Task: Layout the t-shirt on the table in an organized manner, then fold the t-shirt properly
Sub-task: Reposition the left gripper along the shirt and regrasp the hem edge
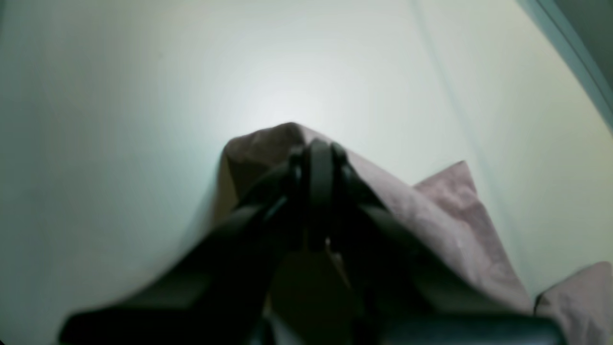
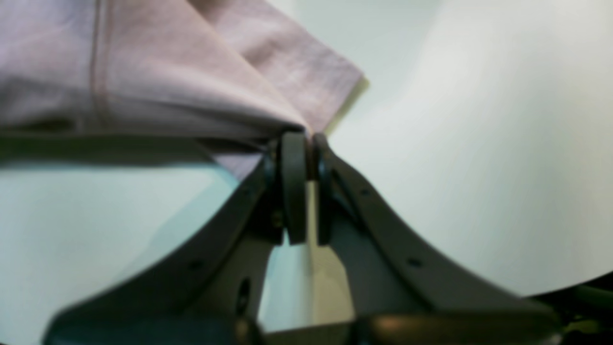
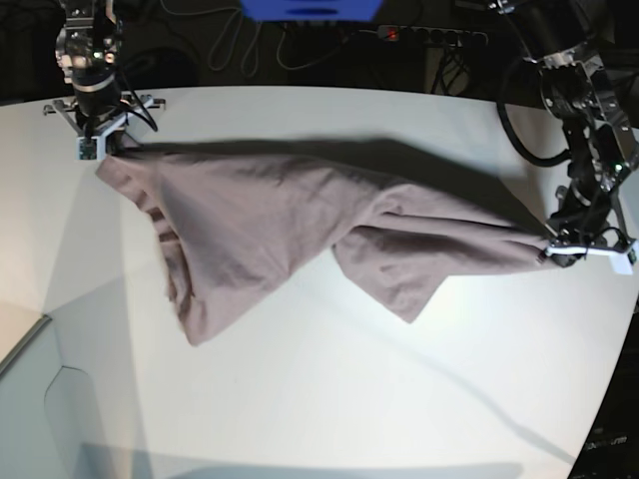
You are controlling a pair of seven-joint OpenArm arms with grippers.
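Note:
The mauve t-shirt (image 3: 270, 225) is stretched across the white table (image 3: 329, 399) between my two grippers, sagging in the middle with its lower folds drooping toward the tabletop. At the back left of the base view, my right gripper (image 3: 106, 150) is shut on one end of the cloth. The right wrist view shows its fingers (image 2: 293, 158) pinching a bunched corner of the t-shirt (image 2: 167, 72). My left gripper (image 3: 552, 246), at the right edge, is shut on the other end. From the left wrist, the t-shirt (image 1: 431, 211) drapes over that gripper (image 1: 318, 148).
A blue box (image 3: 310, 8), a power strip (image 3: 429, 35) and cables lie beyond the table's far edge. The table's curved edge (image 1: 574, 52) runs close to my left gripper. A seam (image 3: 30, 334) crosses the table's near left corner.

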